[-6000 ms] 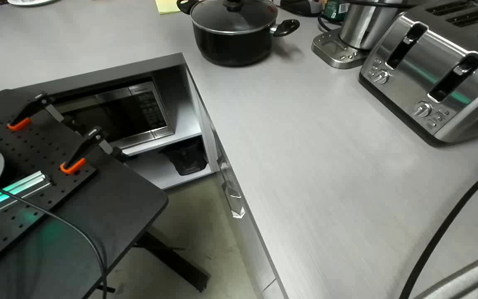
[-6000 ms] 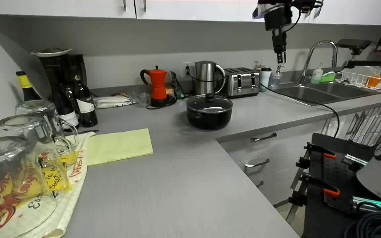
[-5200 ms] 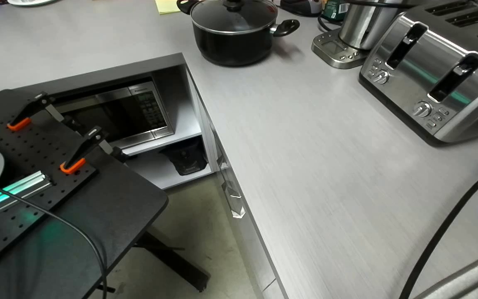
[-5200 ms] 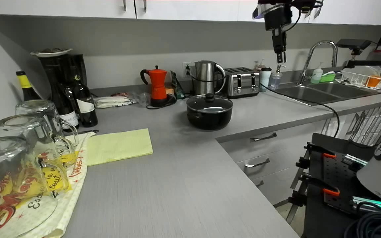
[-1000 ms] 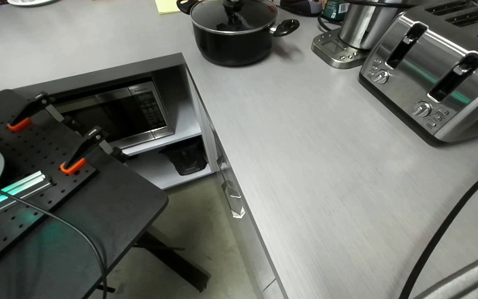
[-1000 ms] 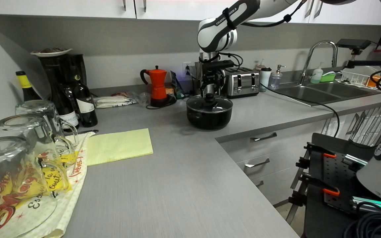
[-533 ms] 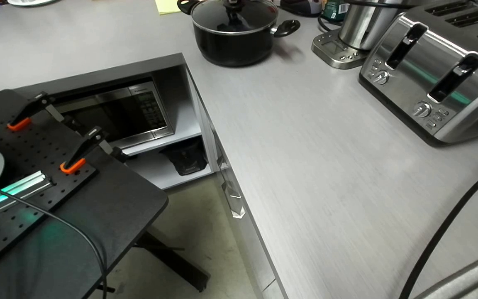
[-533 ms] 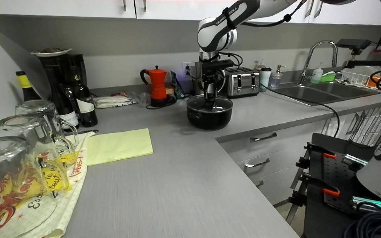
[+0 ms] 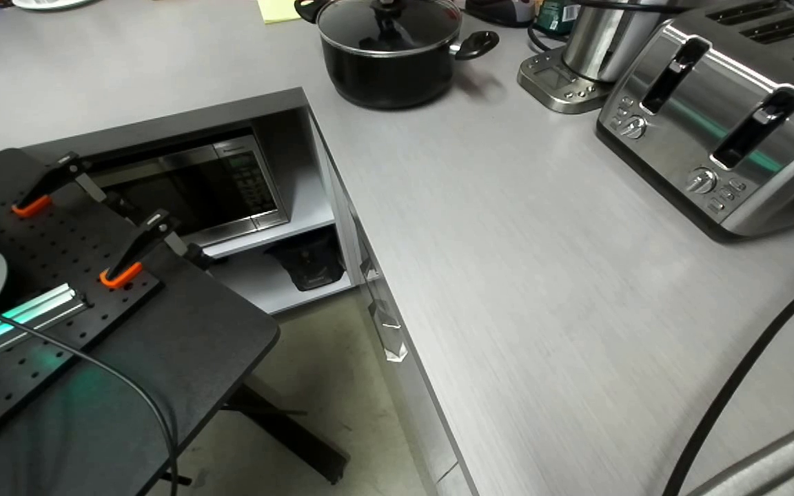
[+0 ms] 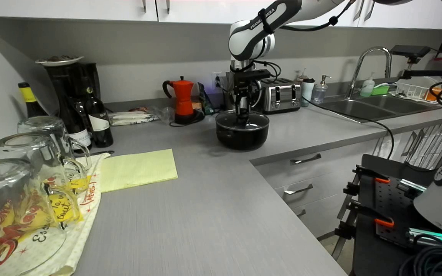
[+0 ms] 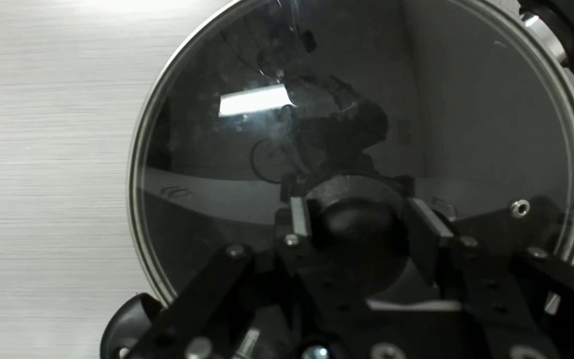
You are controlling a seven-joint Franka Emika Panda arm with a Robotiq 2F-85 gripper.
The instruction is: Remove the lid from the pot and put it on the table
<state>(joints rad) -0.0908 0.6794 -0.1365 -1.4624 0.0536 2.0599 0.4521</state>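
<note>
Your arm (image 10: 317,9) reaches over high from the right of the pot (image 10: 242,138) in an exterior view, its link sloping down leftward to a rounded white joint (image 10: 239,40) that stands nearly straight above the pot. Below that joint you have the gripper (image 11: 365,217) pointing steeply down, close to vertical, over the middle of the pot; whether its tips touch the lid (image 11: 347,129) you cannot tell. The lid itself sits level on the pot in both exterior views, covering its mouth.

In the wrist view your fingers (image 11: 300,217) stand one on each side of the dark knob (image 11: 358,224) above the centre of the pot, spread about as far apart as the knob is broad. The opening is narrow and you can see little gap, yet whether they truly press on the knob you cannot tell, as that spot is dark and blurred.

The pot rests upright on the table (image 10: 190,214), a handle (image 9: 477,46) on either side of it. Behind the pot and to its right in an exterior view stands the toaster (image 10: 286,97), behind it to the left the red coffee maker (image 10: 183,97), and to its left, nearer the camera, lies a yellow sheet (image 10: 139,169). The black stand (image 10: 374,253) bearing your arm's base (image 10: 437,203) is well apart from the pot, to its right.
</note>
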